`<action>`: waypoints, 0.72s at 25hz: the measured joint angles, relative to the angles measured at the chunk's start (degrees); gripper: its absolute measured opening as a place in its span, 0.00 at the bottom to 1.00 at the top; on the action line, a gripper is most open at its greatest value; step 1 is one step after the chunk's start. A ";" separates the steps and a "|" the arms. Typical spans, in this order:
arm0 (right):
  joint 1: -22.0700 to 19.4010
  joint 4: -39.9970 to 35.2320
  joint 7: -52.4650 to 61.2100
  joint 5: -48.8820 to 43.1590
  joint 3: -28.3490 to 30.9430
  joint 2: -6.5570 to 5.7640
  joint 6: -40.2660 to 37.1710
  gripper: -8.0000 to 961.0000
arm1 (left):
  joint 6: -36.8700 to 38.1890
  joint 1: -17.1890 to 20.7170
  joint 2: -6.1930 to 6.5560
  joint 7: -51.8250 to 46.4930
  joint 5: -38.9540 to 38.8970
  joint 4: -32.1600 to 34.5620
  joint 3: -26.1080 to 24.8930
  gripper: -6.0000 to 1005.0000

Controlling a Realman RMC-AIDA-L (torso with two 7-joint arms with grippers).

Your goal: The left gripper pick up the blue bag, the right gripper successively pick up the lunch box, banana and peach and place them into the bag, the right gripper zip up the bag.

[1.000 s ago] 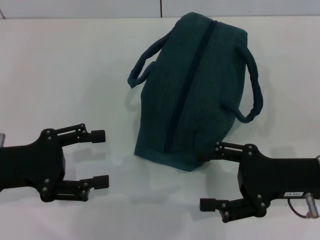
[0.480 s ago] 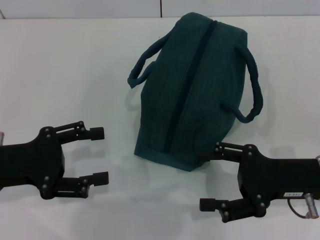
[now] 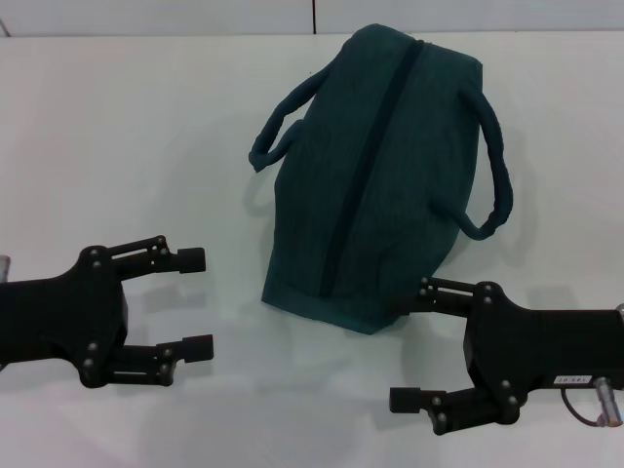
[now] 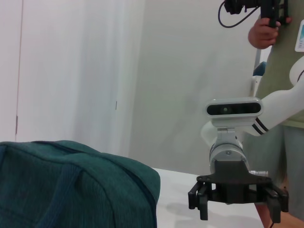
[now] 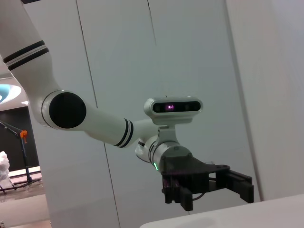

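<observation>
While parked low at the near edge, gaped wide and held nothing: left gripper (image 3: pixel 196 303) and right gripper (image 3: pixel 411 343), the latter at the near corner of the blue bag (image 3: pixel 390 195). Beyond, lay flat on the table (image 3: pixel 117 127) with zip (image 3: pixel 363 175) seemingly closed. Saw no lunch box, banana or peach; judged either packed and zipped, or food out of view. Found nothing in the way.

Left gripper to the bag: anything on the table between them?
Nothing. In the head view only bare white table separates the open left gripper from the bag. No lunch box, banana or peach shows.
</observation>
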 joint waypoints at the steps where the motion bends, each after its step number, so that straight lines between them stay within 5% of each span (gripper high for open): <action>1: 0.01 0.00 0.00 0.00 0.00 0.00 0.00 0.91 | 0.01 -0.02 0.02 -0.05 0.00 0.00 0.00 0.86; 18: 0.24 0.00 0.00 0.11 0.00 -0.01 0.26 0.91 | 0.20 -1.04 0.24 -0.39 0.14 0.10 0.05 0.86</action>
